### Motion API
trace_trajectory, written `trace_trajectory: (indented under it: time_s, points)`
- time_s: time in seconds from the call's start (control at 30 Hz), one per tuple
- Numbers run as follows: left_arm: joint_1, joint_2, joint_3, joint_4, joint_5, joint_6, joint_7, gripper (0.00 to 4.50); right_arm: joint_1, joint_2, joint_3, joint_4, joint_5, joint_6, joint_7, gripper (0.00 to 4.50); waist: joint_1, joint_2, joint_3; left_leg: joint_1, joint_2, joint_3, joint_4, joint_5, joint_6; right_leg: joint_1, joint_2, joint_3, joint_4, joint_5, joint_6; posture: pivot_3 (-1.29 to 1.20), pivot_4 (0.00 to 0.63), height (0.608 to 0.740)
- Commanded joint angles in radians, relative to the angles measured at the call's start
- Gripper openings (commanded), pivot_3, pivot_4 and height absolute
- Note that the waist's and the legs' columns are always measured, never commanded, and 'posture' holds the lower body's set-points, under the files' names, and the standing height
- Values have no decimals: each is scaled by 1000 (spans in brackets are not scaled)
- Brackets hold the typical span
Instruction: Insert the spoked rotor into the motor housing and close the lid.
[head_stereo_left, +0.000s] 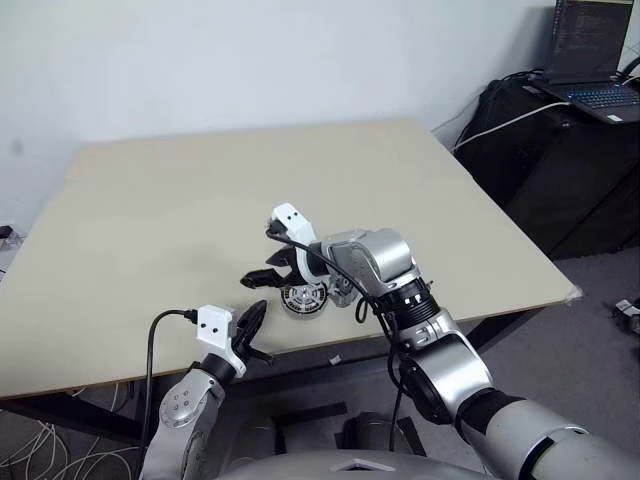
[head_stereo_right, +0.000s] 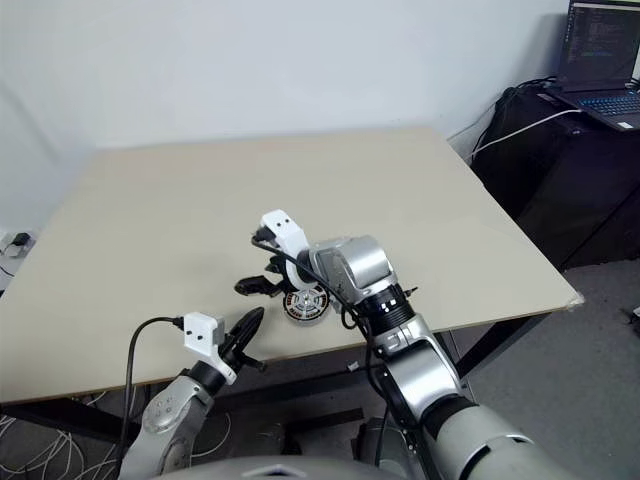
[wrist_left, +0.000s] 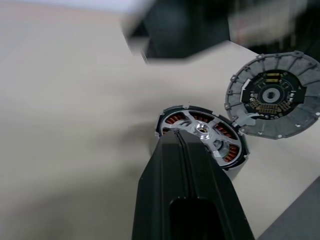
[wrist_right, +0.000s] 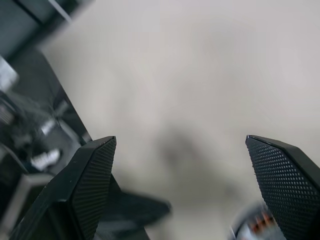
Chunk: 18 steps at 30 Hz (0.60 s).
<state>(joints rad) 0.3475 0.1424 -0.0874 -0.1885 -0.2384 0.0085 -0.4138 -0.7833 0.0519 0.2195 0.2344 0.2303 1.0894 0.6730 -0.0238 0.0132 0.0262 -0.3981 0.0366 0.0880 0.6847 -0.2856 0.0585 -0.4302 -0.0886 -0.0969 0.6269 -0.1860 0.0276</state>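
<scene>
Already seated: spoked rotor (wrist_left: 202, 131) in motor housing (wrist_left: 235, 165), near the desk's (head_stereo_left: 150, 200) front edge. Outstanding: lid (wrist_left: 272, 95), lying beside. Right gripper (wrist_right: 185, 165) spread, empty; left gripper (head_stereo_left: 252, 325) clenched, empty.

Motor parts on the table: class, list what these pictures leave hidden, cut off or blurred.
- Motor housing: left wrist view, near edge hidden behind the shut left tool.
- Lid: same view, cut off by the picture edge.
- Lid in the head views: behind the right arm.
- Right wrist view: housing cut off by the picture edge and partly behind one of the open right tool's fingers.

Copper-brown windings under silver spokes are shown in the motor housing (wrist_left: 202, 137), a ribbed grey face with a dark centre on the lid (wrist_left: 274, 95), and pale beige on the table (head_stereo_left: 150, 210).
</scene>
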Motion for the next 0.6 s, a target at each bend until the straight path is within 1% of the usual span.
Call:
trace_trajectory:
  time_s: [0.03,0.1,0.17,0.27,0.4,0.53,0.6]
  points:
    - [-15,3,0,-7,-1,-11,-5,0,-28,-32,-10,-57,-54,-155,-80,4466,1,0,0,0,0,0,0,0,0,0,0,0,0,0,0,0,0,740]
    - [-17,4,1,-8,-2,-9,-5,0,-23,-71,25,-62,-99,-225,-105,4466,1,0,0,0,-1,0,0,0,0,0,-1,0,-1,0,0,0,0,740]
    - [-19,6,2,-9,-3,-6,-7,0,-10,-139,83,-75,-163,-314,-107,4466,1,0,0,0,-1,1,0,0,0,0,-1,0,-1,0,0,0,0,740]
    - [-22,9,3,-8,-5,-2,-9,0,13,-262,160,-97,-261,-437,-96,3874,-1,-1,0,0,-1,1,0,0,0,0,-1,0,-1,0,0,0,0,740]
    - [-30,14,5,-1,-9,-1,-16,0,49,-368,190,-109,-335,-529,-100,2593,-3,-1,0,-2,-1,1,-1,3,5,1,0,1,0,0,0,0,0,740]
    - [-35,16,4,1,-11,0,-17,0,108,-430,169,-152,-370,-554,-109,1295,-2,-1,1,-2,0,2,-1,3,5,1,1,1,0,0,0,0,0,740]
    - [-37,20,6,1,-14,3,-21,0,169,-479,154,-205,-389,-545,-112,636,0,-1,1,-2,0,2,-1,3,5,1,1,1,0,-1,-1,0,0,740]
